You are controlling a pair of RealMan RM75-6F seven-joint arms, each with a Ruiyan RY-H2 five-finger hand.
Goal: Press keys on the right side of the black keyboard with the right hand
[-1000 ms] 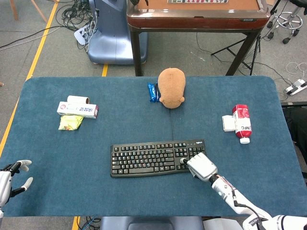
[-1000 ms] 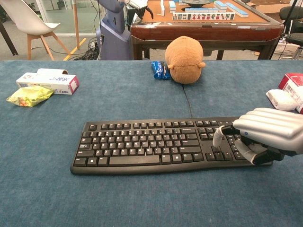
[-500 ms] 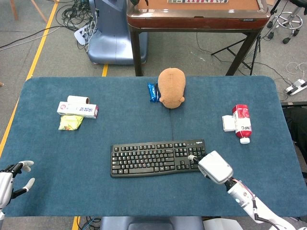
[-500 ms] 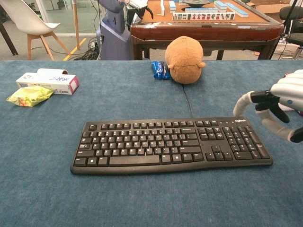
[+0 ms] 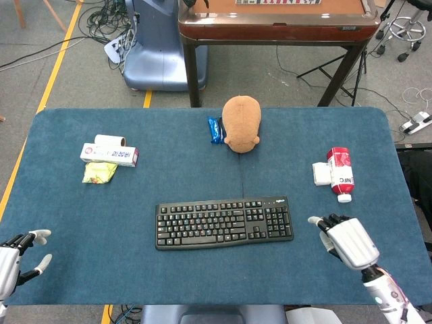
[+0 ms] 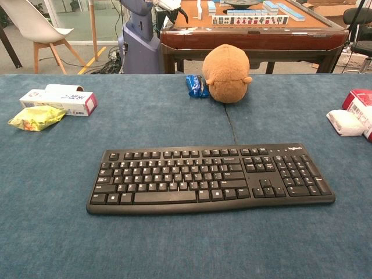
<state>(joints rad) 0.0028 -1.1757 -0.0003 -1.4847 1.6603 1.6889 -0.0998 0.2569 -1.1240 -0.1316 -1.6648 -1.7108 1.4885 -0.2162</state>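
Note:
The black keyboard (image 5: 224,223) lies flat near the front middle of the blue table, and spans about two thirds of the chest view's width. My right hand (image 5: 347,241) hovers to the right of the keyboard, clear of its keys, fingers apart and holding nothing. It is out of the chest view. My left hand (image 5: 15,255) sits at the table's front left corner, fingers spread, empty.
A brown plush toy (image 5: 241,123) and a blue packet (image 5: 214,129) lie behind the keyboard. A red-and-white bottle (image 5: 341,173) and a white packet (image 5: 320,173) lie at the right. A box (image 5: 109,154) and a yellow bag (image 5: 99,172) lie at the left.
My right hand has lifted off the keyboard's right-side keys and drawn back to the right, leaving the chest view. The left hand has barely moved.

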